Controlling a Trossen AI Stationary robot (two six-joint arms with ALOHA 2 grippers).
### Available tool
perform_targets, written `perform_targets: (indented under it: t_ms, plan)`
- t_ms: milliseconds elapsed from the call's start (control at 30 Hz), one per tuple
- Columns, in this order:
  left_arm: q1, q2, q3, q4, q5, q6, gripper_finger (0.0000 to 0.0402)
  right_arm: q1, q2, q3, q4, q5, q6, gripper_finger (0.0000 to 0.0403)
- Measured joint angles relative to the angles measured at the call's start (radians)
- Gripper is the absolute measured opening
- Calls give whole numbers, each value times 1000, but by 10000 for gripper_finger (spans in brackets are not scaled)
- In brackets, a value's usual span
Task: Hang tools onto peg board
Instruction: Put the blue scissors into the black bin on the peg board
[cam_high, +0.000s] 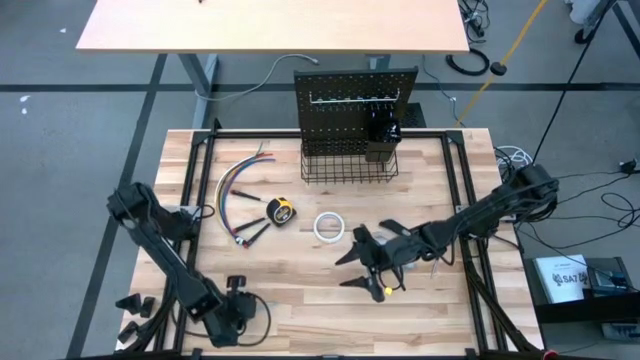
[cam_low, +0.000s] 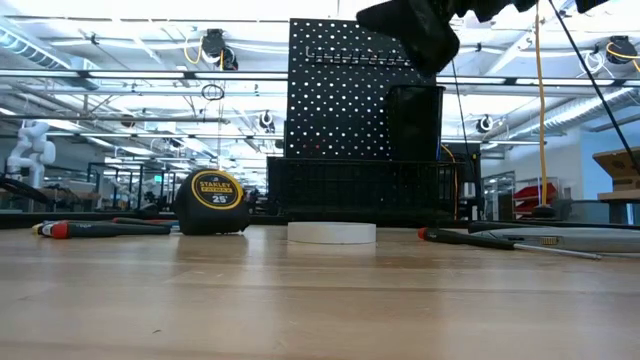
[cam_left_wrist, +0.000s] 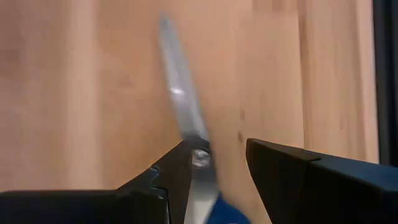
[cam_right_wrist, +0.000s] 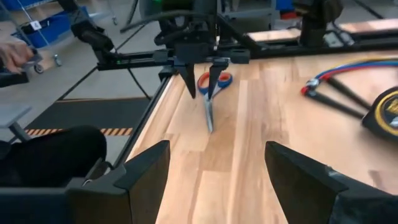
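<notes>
The scissors (cam_right_wrist: 209, 102), with orange and blue handles and silver blades, are under my open left gripper (cam_right_wrist: 202, 84) near the table's front left corner (cam_high: 238, 300). Their blades stick out past the fingertips. My right gripper (cam_right_wrist: 217, 180) stands open with nothing in it, level over the middle of the table (cam_high: 348, 270), facing the left arm. The peg board (cam_high: 355, 95) stands upright at the far edge, with a wire basket (cam_high: 348, 165) and a black cup (cam_high: 383, 130) on it. A yellow tape measure (cam_high: 281, 211) and two screwdrivers (cam_high: 248, 232) lie on the table. My left gripper is open over the scissors at the handle end (cam_right_wrist: 222, 79), with the pivot screw (cam_left_wrist: 200, 157) below the fingertips. The fingers slant steeply down and are open over the scissors. The blades (cam_left_wrist: 183, 93) are shut; whether the tip touches the table I cannot tell.
A bundle of coloured wires (cam_high: 240, 185) lies left of the basket. A white tape roll (cam_high: 329, 227) sits mid-table. A yellow piece sits on my right gripper's cable. Another screwdriver (cam_low: 470, 238) and a grey knife (cam_low: 565, 240) lie to the right.
</notes>
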Motion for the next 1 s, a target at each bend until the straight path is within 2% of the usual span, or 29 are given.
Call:
perform_targets:
  t_ms: [133, 300, 600, 733, 867, 1000]
  plan:
    - [-17, 56, 14, 3, 0, 0, 159, 12, 11, 0, 1, 0, 21, 254]
    - [-21, 67, 18, -6, -18, 10, 159, 17, 10, 0, 18, 7, 23, 254]
    - [-20, 38, 82, -12, -97, 156, 159, 17, 10, 0, 34, 8, 19, 254]
    - [-20, 39, 77, -36, -88, 140, 159, 17, 9, 0, 37, 8, 16, 254]
    - [-20, 40, 69, -136, -86, 84, 159, 17, 9, 0, 36, 8, 16, 254]
    - [-20, 39, 69, -133, -55, 85, 159, 17, 9, 0, 32, 8, 16, 254]
